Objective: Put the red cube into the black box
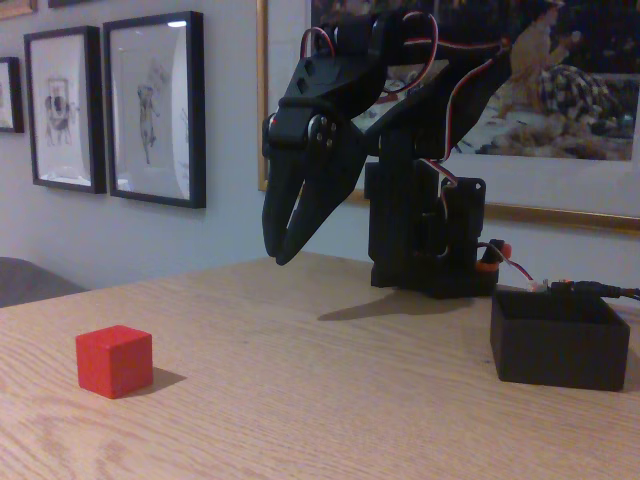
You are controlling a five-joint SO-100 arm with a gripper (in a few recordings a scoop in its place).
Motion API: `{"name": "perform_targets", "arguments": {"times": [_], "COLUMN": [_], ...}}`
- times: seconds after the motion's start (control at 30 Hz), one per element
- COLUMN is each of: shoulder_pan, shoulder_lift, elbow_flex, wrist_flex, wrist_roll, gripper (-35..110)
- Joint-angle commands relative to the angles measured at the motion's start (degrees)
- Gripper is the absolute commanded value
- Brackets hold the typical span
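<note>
The red cube rests on the wooden table at the near left. At the right stands the black box, open-topped. My black gripper hangs in the air above the table's middle, well right of and above the cube, fingers pointing down. The two fingertips nearly meet with only a thin slit between the fingers higher up, and nothing is held.
The arm's black base block with red and white wires stands behind the box at the table's far edge. Framed pictures hang on the wall behind. Bare tabletop lies between cube and box.
</note>
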Motion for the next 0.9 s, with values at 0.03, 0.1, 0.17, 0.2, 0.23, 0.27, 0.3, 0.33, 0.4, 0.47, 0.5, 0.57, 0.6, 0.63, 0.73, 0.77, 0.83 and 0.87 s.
{"name": "perform_targets", "arguments": {"times": [0.03,0.1,0.17,0.2,0.23,0.27,0.3,0.33,0.4,0.47,0.5,0.57,0.6,0.63,0.73,0.77,0.83,0.87], "shoulder_pan": [0.79,0.79,0.88,0.88,0.97,0.97,1.05,1.14,2.11,4.39,5.71,8.35,9.14,9.67,10.37,10.46,10.63,10.81], "shoulder_lift": [5.80,5.80,5.89,5.89,5.98,5.98,5.98,5.98,5.27,1.76,-0.97,-7.47,-10.46,-13.36,-20.74,-23.12,-27.25,-29.36], "elbow_flex": [-0.44,-0.44,-0.44,-0.44,-0.44,-0.44,-0.44,-0.44,-2.20,-6.33,-8.79,-14.24,-16.87,-19.51,-27.07,-29.09,-32.61,-34.28], "wrist_flex": [3.16,3.16,3.16,3.16,3.16,3.25,3.25,3.34,4.48,5.54,5.71,6.42,6.50,6.59,8.00,8.26,8.35,8.35], "wrist_roll": [0.09,0.09,0.09,0.09,0.09,0.09,0.09,0.09,0.35,0.53,0.44,0.53,0.53,0.62,1.14,1.67,2.29,2.55], "gripper": [0,0,0,0,0,0,0,0,1,1,1,3,4,4,8,9,10,10]}}
